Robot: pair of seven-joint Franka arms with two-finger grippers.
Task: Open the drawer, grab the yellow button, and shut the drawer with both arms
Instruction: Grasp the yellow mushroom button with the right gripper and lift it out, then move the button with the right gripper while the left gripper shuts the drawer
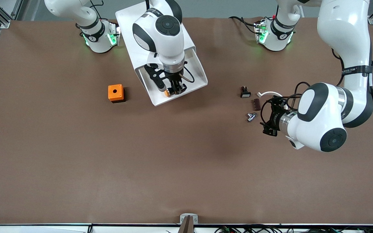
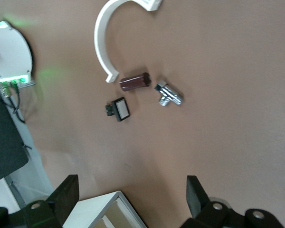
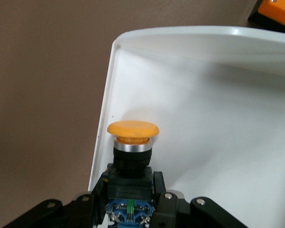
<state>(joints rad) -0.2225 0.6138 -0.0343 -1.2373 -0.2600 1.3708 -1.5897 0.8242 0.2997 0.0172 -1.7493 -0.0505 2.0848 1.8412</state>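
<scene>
A brown table (image 1: 76,161) seen from above, with two white robot arms based along its upper edge. A white cabinet (image 1: 134,22) stands between the bases, nearer the right arm's end, and its top drawer (image 1: 197,76) is pulled out toward the front camera, so the opening step looks done.

The right gripper (image 1: 175,90) is down inside the open drawer, near its front rim. Its jaws are clenched on the button (image 1: 167,93), a small push-button with a round orange cap. In the right wrist view the two black fingers (image 3: 164,199) pinch the button's black-and-blue body from both sides, with the orange cap (image 3: 133,129) sticking out ahead of them over the drawer's white floor. The button appears to be still within the drawer (whether it rests on the floor or is slightly lifted cannot be told).

The left gripper (image 1: 269,117) waits over the table toward the left arm's end, jaws released and holding nothing. Just beside it lie several loose parts: a black piece with a white face (image 1: 245,94), a dark brown cylinder (image 1: 256,103), a silver metal fitting (image 1: 250,116) and a curved white clip (image 1: 269,94). An orange cube with a hole (image 1: 115,93) sits beside the drawer, toward the right arm's end.

Still to do, by the look of it: lift the button out and push the drawer shut.
</scene>
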